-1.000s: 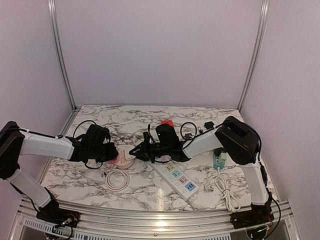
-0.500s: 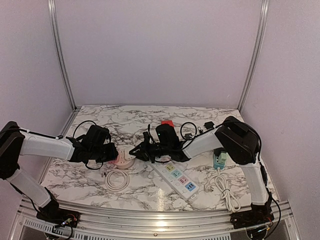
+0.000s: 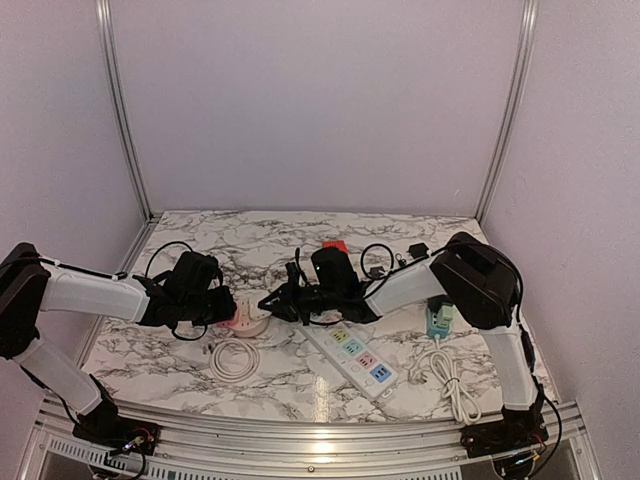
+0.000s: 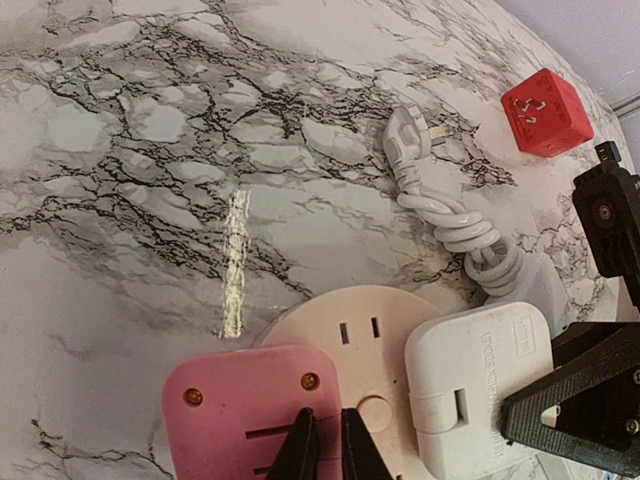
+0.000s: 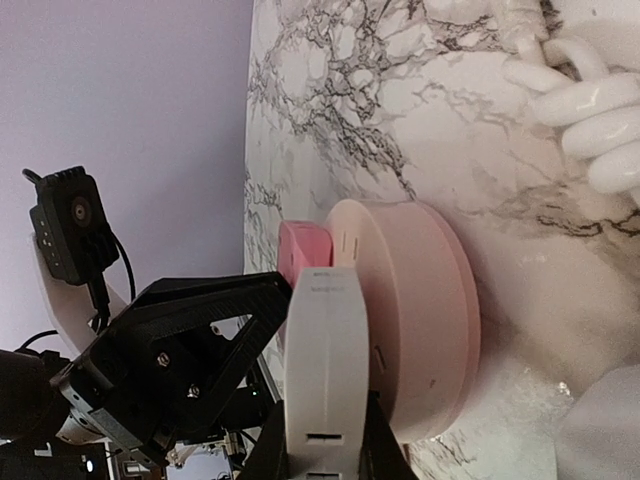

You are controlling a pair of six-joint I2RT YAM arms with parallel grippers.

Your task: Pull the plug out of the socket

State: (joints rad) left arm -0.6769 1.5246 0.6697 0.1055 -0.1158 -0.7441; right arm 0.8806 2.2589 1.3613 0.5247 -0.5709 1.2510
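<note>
Lower centre of the left wrist view: round pale-pink plastic socket (image 4: 370,330), flat on the marble-patterned table (image 4: 150,150). Two plugs sit against its face: white square plastic plug (image 4: 480,385) at lower right, pink square plastic plug (image 4: 250,410) at lower left. The right gripper (image 5: 325,455) is clamped on the white plug's two sides. The left gripper (image 4: 327,450) has its fingers nearly together, a thin gap between, tips over the pink plug; contact cannot be told. Red plastic cube adapter (image 4: 546,112) at upper right. Coiled white cable (image 4: 440,210) just beside the socket.

The overhead view looks down from behind; both wrist views closely share the round socket (image 4: 360,310).
</note>
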